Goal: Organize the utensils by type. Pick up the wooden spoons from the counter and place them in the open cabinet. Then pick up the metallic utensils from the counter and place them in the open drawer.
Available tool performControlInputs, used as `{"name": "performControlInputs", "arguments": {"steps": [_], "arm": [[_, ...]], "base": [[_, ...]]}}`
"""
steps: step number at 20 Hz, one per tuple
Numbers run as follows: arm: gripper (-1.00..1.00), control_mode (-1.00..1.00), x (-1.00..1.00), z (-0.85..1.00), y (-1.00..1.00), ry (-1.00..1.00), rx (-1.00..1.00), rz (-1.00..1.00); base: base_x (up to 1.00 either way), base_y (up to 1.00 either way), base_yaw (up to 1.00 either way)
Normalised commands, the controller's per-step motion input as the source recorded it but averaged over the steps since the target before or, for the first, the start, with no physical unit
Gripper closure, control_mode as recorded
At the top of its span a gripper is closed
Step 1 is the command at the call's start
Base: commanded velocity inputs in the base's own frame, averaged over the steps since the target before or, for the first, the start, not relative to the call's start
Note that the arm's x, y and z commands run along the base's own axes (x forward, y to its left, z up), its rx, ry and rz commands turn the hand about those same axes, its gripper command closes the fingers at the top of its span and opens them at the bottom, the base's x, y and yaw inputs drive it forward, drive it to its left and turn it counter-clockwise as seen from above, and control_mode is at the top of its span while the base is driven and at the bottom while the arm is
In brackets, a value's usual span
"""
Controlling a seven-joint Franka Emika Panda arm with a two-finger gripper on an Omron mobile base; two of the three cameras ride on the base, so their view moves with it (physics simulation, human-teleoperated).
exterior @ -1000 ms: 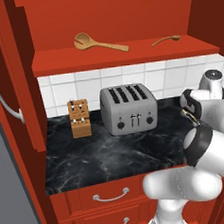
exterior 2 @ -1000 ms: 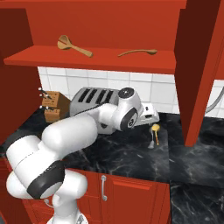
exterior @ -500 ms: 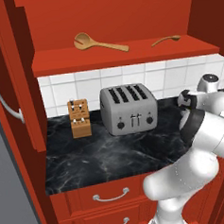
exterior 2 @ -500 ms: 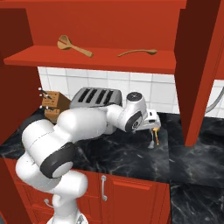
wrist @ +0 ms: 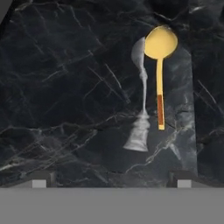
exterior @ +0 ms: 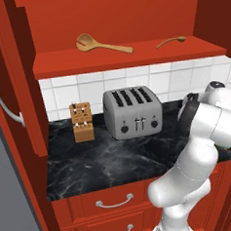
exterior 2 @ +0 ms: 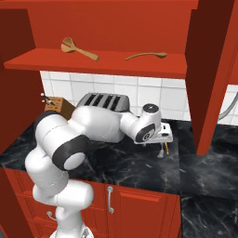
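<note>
Your tool (wrist: 111, 181) hangs over the bench (wrist: 65, 87) with its tips wide apart and nothing between them; in the hand view the two dark tips sit at the lower left and lower right, touching nothing. Just above them in that frame, right of centre, lie a gold spoon (wrist: 160, 65) and a silver spoon (wrist: 140, 100) side by side on the black marble, bowls toward the top of the frame, handles running down; they look close enough to touch near the bowls, but you cannot tell for sure.

In the right base view the tool (exterior 2: 163, 139) is at centre right, pointing down over the gold spoon (exterior 2: 166, 148), which shows just under it. The two wooden spoons (exterior: 100, 44) lie on the cabinet shelf (exterior: 128, 55) in the upper part of the left base view, well apart from each other. The toaster (exterior: 133, 112) and knife block (exterior: 82, 121) stand mid-frame on the bench.

Against a second ago, the tool has shifted only slightly, staying near the gold spoon; its opening is unchanged, and the spoons have not moved
</note>
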Motion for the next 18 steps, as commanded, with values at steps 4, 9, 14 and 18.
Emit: {"name": "performControlInputs", "arguments": {"steps": [4, 9, 14, 18], "arm": [[-1.00, -1.00, 0.22, -0.34, -0.04, 0.08, 0.01, 0.00], [-1.00, -1.00, 0.24, -0.34, -0.05, 0.07, 0.02, 0.00], [-1.00, -1.00, 0.08, -0.22, -0.22, 0.09, 0.04, 0.00], [-1.00, -1.00, 0.02, -0.08, -0.31, 0.10, 0.06, 0.00]], "base": [[0.00, 0.00, 0.00], [0.00, 0.00, 0.00], [0.00, 0.00, 0.00], [0.00, 0.00, 0.00]]}}
